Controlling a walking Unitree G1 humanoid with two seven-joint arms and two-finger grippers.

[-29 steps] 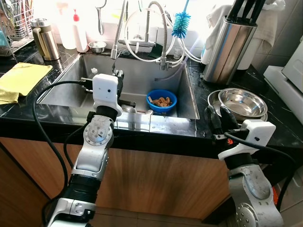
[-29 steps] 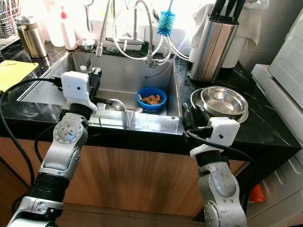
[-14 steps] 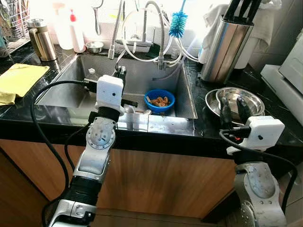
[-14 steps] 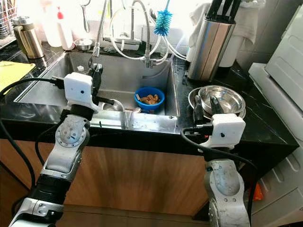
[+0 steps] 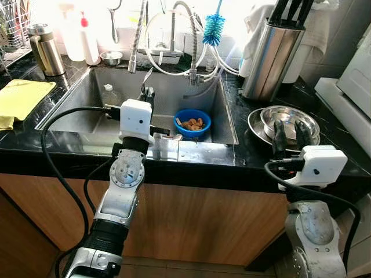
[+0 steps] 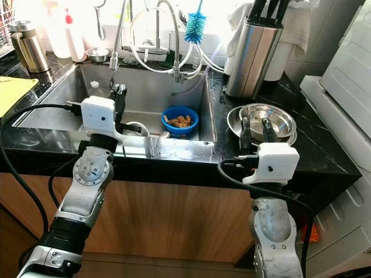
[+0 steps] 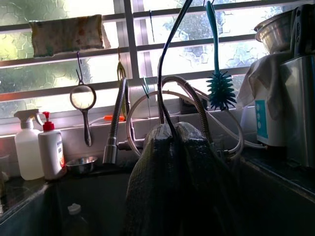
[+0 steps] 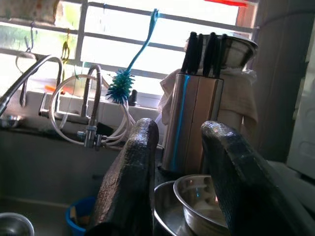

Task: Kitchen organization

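Two stacked steel bowls (image 5: 288,117) sit on the black counter right of the sink (image 5: 81,107). My right gripper (image 5: 288,125) stands open at their near rim, its fingers (image 8: 130,162) upright and apart, nothing between them. A blue bowl (image 5: 192,123) holding brown food scraps rests at the sink's right end. My left gripper (image 5: 148,92) is held above the sink's front edge, its fingers (image 7: 162,152) pressed together and shut on a thin utensil, pointing toward the faucet (image 5: 174,35).
A steel knife block (image 5: 271,55) stands behind the bowls. A blue bottle brush (image 5: 213,26) hangs by the faucet hoses. A yellow cloth (image 5: 20,95), a metal jug (image 5: 45,49), soap bottles and a small bowl (image 5: 111,57) sit left. A small bottle (image 5: 108,91) lies in the sink.
My right gripper has moved right and forward from beside the steel bowls to their near rim. The view has shifted slightly; my left arm has hardly moved.
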